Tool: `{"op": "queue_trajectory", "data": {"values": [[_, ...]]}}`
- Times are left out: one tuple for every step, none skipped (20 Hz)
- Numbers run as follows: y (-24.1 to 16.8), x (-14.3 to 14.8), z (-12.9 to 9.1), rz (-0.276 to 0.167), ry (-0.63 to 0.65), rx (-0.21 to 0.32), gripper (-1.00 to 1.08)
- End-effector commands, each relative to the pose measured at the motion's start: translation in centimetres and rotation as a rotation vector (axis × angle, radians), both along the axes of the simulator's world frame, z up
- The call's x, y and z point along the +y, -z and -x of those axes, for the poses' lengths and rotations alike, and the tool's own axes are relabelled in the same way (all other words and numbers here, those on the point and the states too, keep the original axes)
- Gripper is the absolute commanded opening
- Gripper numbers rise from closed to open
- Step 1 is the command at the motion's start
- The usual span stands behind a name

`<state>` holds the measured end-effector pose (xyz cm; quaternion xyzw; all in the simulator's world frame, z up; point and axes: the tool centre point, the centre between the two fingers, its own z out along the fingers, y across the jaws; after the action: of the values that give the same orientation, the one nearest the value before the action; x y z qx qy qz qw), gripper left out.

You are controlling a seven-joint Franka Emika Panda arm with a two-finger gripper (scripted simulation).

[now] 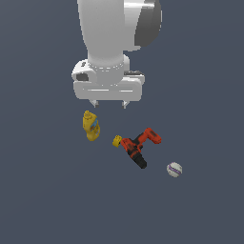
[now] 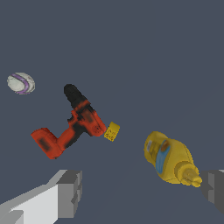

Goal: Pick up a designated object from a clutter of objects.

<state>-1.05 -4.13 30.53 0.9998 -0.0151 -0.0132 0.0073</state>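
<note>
The designated object, a small white ball (image 1: 174,169) (image 2: 20,83) with a purple stitched band, lies alone on the grey floor toward the exterior view's right. My gripper (image 1: 109,103) (image 2: 142,192) hangs well above the floor, open and empty, up and to the exterior view's left of the ball. Its fingers (image 2: 69,192) stand wide apart. The clutter lies below it: a yellow bottle (image 1: 91,126) (image 2: 169,159) with a blue label, a red-and-black power drill (image 1: 139,146) (image 2: 72,123) and a tiny yellow block (image 1: 116,141) (image 2: 112,131).
The drill lies between the bottle and the ball, with the tiny block touching its rear end. The bottle lies almost under my gripper. The floor is a plain dark grey surface.
</note>
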Motion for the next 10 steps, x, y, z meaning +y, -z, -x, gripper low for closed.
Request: {"op": "queue_trajectory", "data": {"values": [[0.0, 0.0, 0.0, 0.000, 0.000, 0.000, 1.00], [0.0, 0.0, 0.0, 0.000, 0.000, 0.000, 1.00], [-0.1, 0.0, 0.0, -0.001, 0.000, 0.000, 1.00], [-0.2, 0.0, 0.1, -0.001, 0.000, 0.000, 1.00], [-0.4, 0.0, 0.1, -0.002, 0.000, 0.001, 1.00], [-0.6, 0.0, 0.2, -0.004, 0.000, 0.001, 1.00], [-0.8, -0.1, 0.3, -0.005, 0.000, 0.002, 1.00], [-1.1, -0.1, 0.4, -0.007, 0.001, 0.002, 1.00], [-1.3, -0.1, 0.4, -0.008, 0.001, 0.003, 1.00], [-1.4, -0.1, 0.5, -0.009, 0.001, 0.003, 1.00]]}}
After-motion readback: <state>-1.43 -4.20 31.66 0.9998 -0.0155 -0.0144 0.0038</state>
